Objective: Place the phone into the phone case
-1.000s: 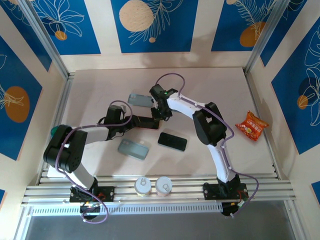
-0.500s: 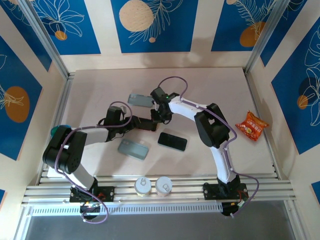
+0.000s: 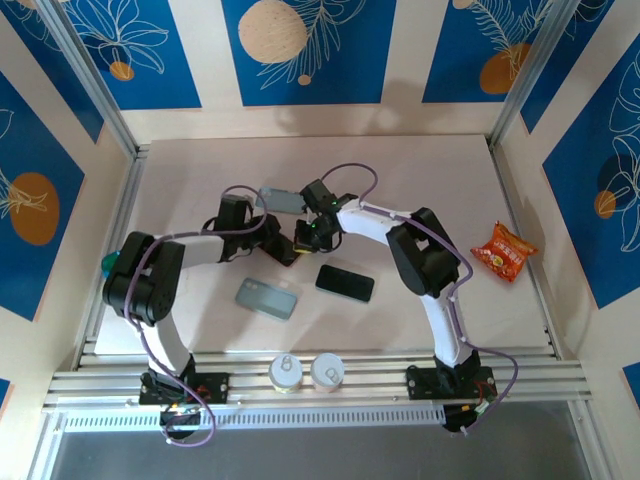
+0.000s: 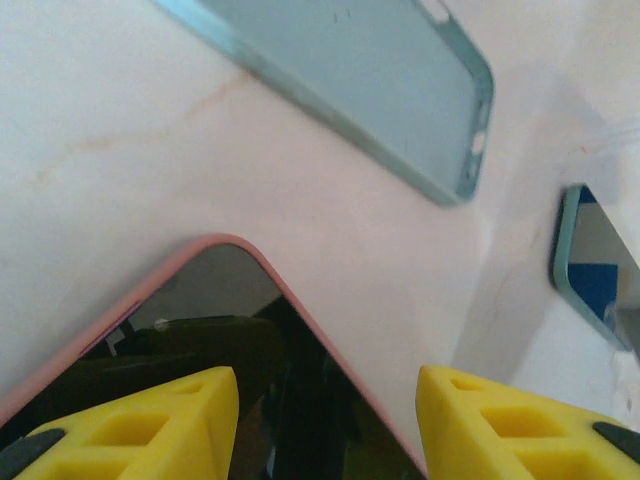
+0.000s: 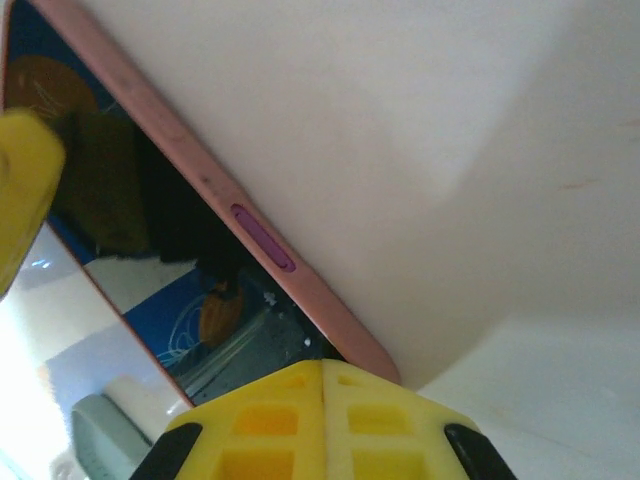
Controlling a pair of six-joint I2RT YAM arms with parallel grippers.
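Pale tabletop: black phone, snack packet, two cans

This looks like a robot lab. A left arm and a right arm sit on a metal rail. Blue painted walls close in the table.

Orange snack packet lies at the table's right; two pale cans stand at its near edge.

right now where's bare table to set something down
Bare: the table's far right corner behind the snack bag; the far left corner behind the left arm. Crowded: centre, where left gripper and right gripper meet at the pink-cased phone, beside teal case and black phone.
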